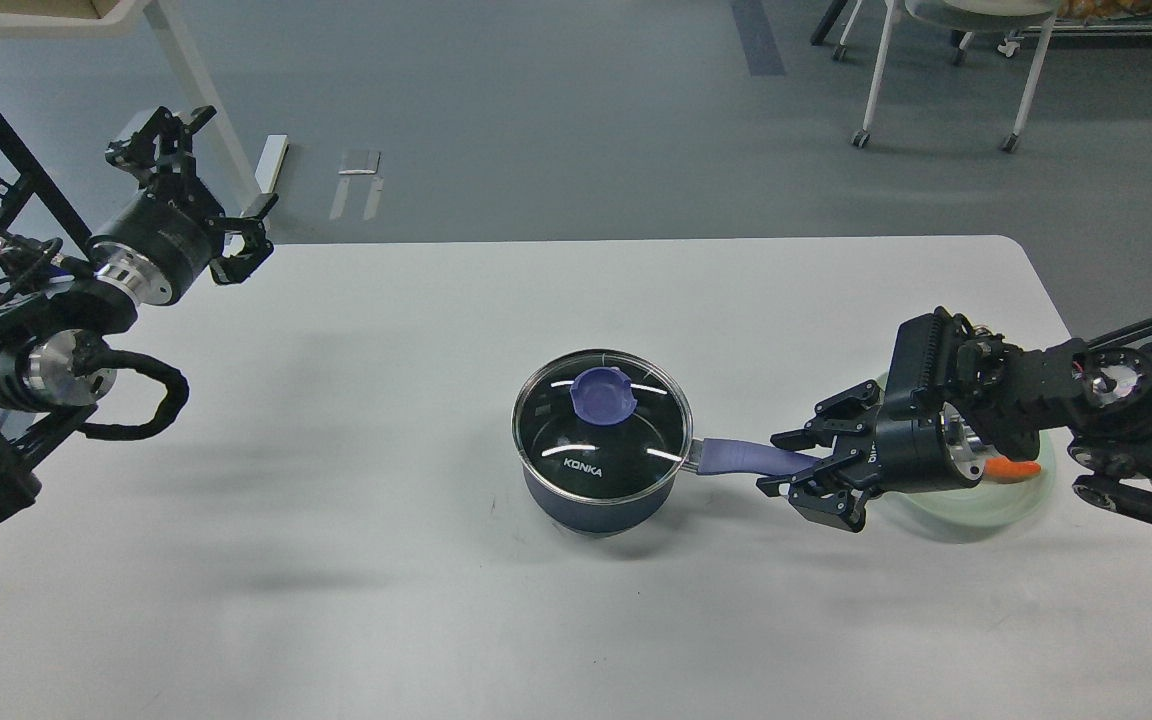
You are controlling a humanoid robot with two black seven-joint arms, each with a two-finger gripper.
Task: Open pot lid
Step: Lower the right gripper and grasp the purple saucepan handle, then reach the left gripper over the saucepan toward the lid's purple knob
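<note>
Glass lid [603,425] sits flat on the pot [596,500], mid-table [336,500], knob [603,393] up and untouched. Not yet opened.

Right gripper [804,468] is at the far end of the pot's handle [751,460], fingers [821,410] partly closed with the handle tip between them. Whether the pads are actually touching the handle, can't tell from this view. Looks like a brace on the pot rather than a lid grab.

Left gripper [206,185] is well apart from the pot, up at the far-left table edge, fingers spread, holding nothing.

Risks from here:
- If the right gripper doesn't have a firm hold on the handle, pulling the lid could drag or tip the small pot.
- Knob is small and rounded; an off-centre pinch by the left gripper would likely slip off or tilt the lid against the rim.
- Pale green plate [1031,495] lies directly under the right wrist, with something orange [1014,468] on it. Any drop of that arm could clip it.

Lid relative to fingers: right fingers are beside it, one handle away; left fingers far off, whole reach yet to make.
</note>
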